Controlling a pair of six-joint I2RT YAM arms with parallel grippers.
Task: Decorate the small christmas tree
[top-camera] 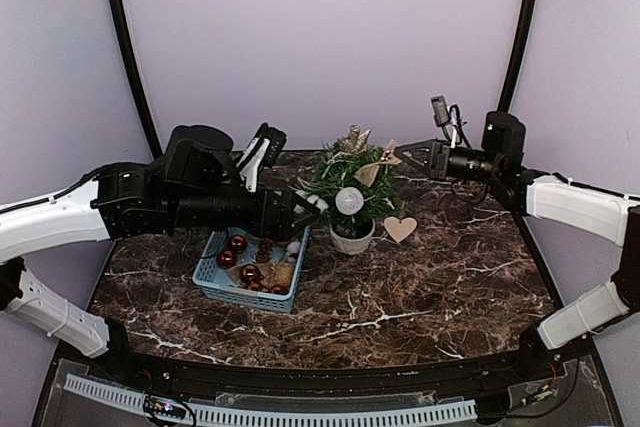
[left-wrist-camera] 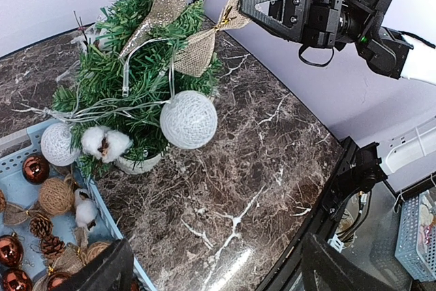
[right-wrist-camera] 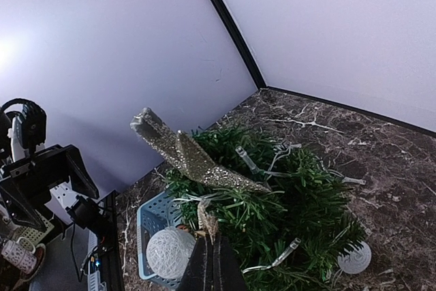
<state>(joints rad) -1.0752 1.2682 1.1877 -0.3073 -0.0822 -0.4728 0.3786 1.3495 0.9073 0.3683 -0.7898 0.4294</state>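
While my right gripper point(left-wrist-camera: 246, 3) is pinched shut on the burlap bow point(left-wrist-camera: 201, 49) high on the small christmas tree point(top-camera: 345, 187) — standing mid-table, just beside the blue basket point(top-camera: 240, 297) — a sideways pull could, I reckon, tip it over. My left gripper point(top-camera: 312, 205) hangs wide open and empty close beside the tree — it might catch on it.

Dark-green tree point(top-camera: 340, 177), white pot point(top-camera: 352, 240), tan bow point(left-wrist-camera: 197, 52), blue basket point(top-camera: 245, 298) — brown white-veined marble table point(top-camera: 440, 277).

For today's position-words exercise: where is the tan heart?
In the top view, the tan heart lies on the table, just right of the white pot of the small christmas tree.
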